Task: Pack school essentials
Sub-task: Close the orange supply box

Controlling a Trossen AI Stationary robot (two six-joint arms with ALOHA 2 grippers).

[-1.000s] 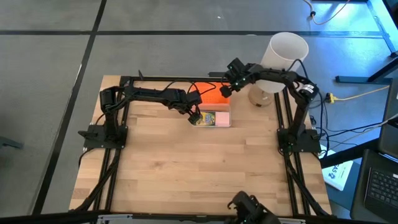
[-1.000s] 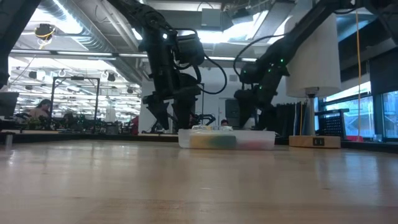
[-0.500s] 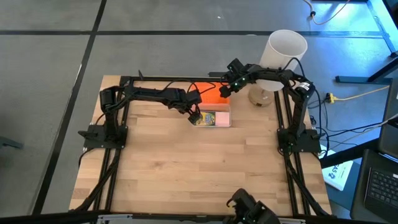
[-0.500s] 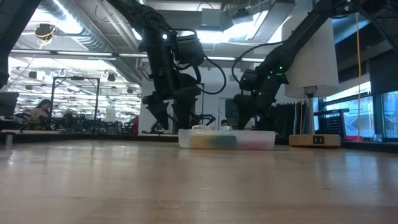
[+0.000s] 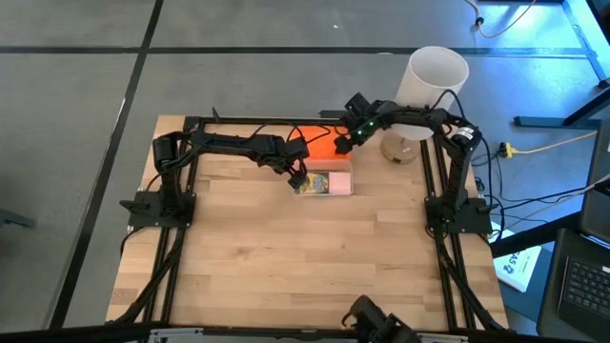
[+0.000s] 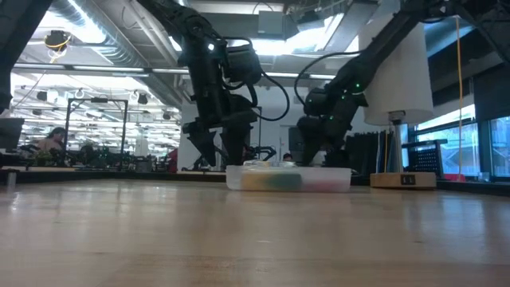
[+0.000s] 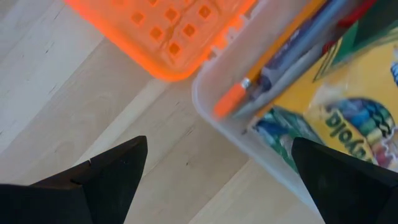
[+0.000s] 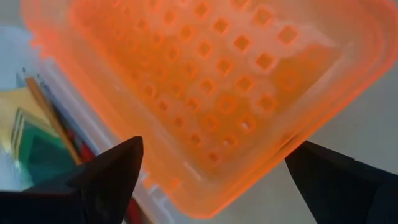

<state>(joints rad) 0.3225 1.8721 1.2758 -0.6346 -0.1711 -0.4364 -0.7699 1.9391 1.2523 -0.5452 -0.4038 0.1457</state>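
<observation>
My right gripper [image 5: 335, 145] hangs over the orange lid [image 5: 322, 142] at the far side of the table, fingers spread wide with nothing between them; in its wrist view the lid [image 8: 205, 93] fills the space between the tips. My left gripper [image 5: 297, 178] is just beside the near-left corner of the clear box [image 5: 325, 182], fingers also spread and empty.

The essentials look already packed: inside the box I see the crayon box [image 7: 348, 106], an orange pencil [image 7: 273, 62] and a purple pen [image 7: 305, 46] lying along the wall. The scissors and the pink pad I cannot make out for sure, though there is pink at the box's right end in the high view.

So I judge the filling done and the closing step in hand. The lid lies just behind the box, its edge against the rim. Next I would need to drop my right fingers over the lid's edge, pinch it, and swing it onto the box while the left steadies the box so it does not slide.
</observation>
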